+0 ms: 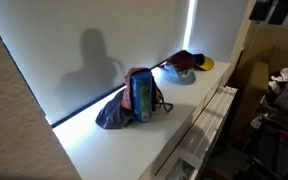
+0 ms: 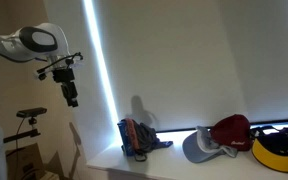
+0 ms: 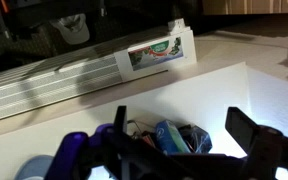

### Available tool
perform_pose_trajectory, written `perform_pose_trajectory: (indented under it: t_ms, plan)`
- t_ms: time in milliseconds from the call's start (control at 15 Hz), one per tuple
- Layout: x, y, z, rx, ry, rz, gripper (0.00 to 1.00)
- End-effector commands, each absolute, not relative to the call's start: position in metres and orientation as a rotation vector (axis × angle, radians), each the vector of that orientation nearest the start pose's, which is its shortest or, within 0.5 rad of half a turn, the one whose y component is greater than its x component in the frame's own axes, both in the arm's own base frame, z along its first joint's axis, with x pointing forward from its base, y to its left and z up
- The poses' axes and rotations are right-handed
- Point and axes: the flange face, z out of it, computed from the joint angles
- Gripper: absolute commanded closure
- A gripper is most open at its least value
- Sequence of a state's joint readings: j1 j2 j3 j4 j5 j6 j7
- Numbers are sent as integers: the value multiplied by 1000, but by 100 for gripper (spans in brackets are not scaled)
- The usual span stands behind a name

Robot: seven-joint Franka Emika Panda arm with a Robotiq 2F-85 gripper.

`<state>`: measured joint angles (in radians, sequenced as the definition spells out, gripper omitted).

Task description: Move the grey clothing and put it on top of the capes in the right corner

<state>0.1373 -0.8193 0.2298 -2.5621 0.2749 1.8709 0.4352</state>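
Item: grey clothing [image 1: 132, 98] [image 2: 136, 137], a bundled heap mixed with blue and red parts, standing near the white counter's end opposite the caps, close to its back edge. The heap rises about as high as it is wide, so its long axis cannot be told for certain. In an exterior view its low grey fold [image 1: 106, 116] spreads along the counter's length toward the near end, and a thin dark strap [image 2: 164, 144] trails the opposite way, toward the caps. Caps, toward the counter's far end and apart from the bundle: grey cap [image 2: 199, 147], maroon cap [image 1: 184, 60] [image 2: 230, 129] and yellow cap [image 1: 205, 63] [image 2: 280, 148], lying close together. Gripper [image 2: 70, 95] [image 3: 181, 128]: hangs in the air from the white arm [image 2: 32, 42], high above and beyond the counter end opposite the caps, touching nothing. In the wrist view its jaws stand wide apart and empty, and the bundle [image 3: 174, 140] is seen between the dark fingers [image 3: 119, 122]. Surface: plain white, long and narrow, its back edge along a pale blind [image 1: 84, 50] [image 2: 204, 60] with bright strips of light at the gaps. Room: dim, with white slatted rails [image 1: 216, 108] and a labelled box [image 3: 159, 53] beyond the counter's front edge, and clutter farther off.
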Motion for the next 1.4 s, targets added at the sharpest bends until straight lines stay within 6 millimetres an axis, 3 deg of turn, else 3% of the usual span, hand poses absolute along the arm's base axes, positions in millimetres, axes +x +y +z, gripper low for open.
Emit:
perform_pose_trajectory:
  t_ms: [0, 400, 667, 867, 1000, 1133, 1200, 1333]
  plan:
    - [293, 144, 523, -2990, 294, -112, 0]
    - [293, 144, 523, -2990, 294, -112, 0]
    - [350, 152, 539, -2760, 526, -308, 0]
    - [401, 153, 535, -2609, 661, -517, 0]
    - [433, 144, 520, -2521, 766, -633, 0]
    - [463, 126, 481, -2471, 923, -663, 0]
    - [474, 116, 464, -2474, 988, -602, 0]
    - [479, 116, 451, -2508, 936, -390, 0]
